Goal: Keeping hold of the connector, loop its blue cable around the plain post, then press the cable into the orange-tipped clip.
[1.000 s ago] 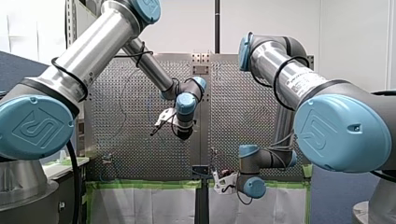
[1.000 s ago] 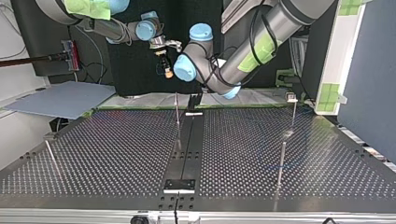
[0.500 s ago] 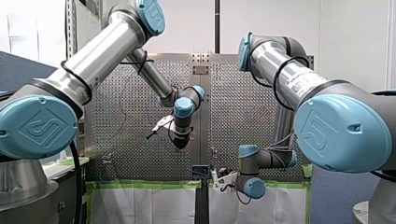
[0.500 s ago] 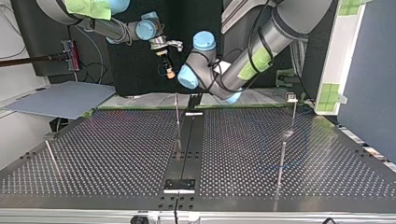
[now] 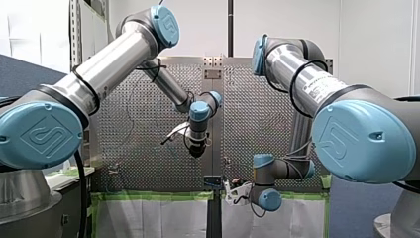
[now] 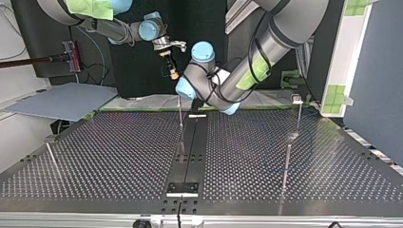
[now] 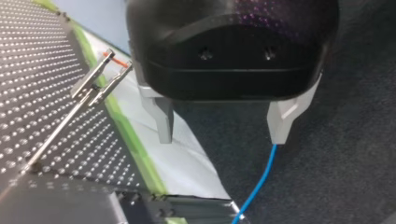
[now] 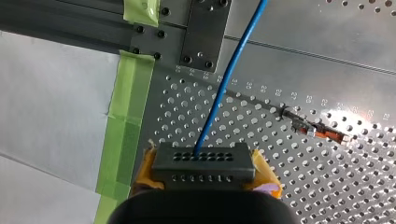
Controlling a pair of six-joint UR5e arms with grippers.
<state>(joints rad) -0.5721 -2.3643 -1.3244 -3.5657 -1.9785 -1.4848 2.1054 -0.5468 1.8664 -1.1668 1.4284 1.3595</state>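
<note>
Connector (image 8: 204,164) is clamped between the yellow pads (image 8: 145,166) of the right gripper (image 8: 205,173), and its blue cable (image 8: 224,84) is seen running ahead of that gripper, out over the perforated table (image 8: 280,70). In the top view this gripper is found in the upper centre of the frame, beyond the table's far edge. The left gripper (image 7: 222,134) is held with its fingers (image 7: 164,123) well apart and nothing between them; the cable (image 7: 261,179) passes just below one fingertip, outside the gap.

The step in hand is judged to be the taking of the cable by the free gripper, before any looping. It would be done well if the cable were brought fully between the fingers before they are closed, and closed only lightly, so that the cable can slide. The clamp on the connector should be kept firm, and some slack left, so that the plug is not dragged out. The orange-tipped clip (image 7: 108,70) stands beside the left gripper at the table's taped edge; the cable is not yet in it. A thin post (image 6: 286,167) at the top view's lower right may be the plain one; this cannot be settled.

An embossed emblem is carried on the blue joint caps (image 5: 364,141). Lettering on the right arm's tube (image 5: 317,84) and small numerals along the table's holes cannot be read.
</note>
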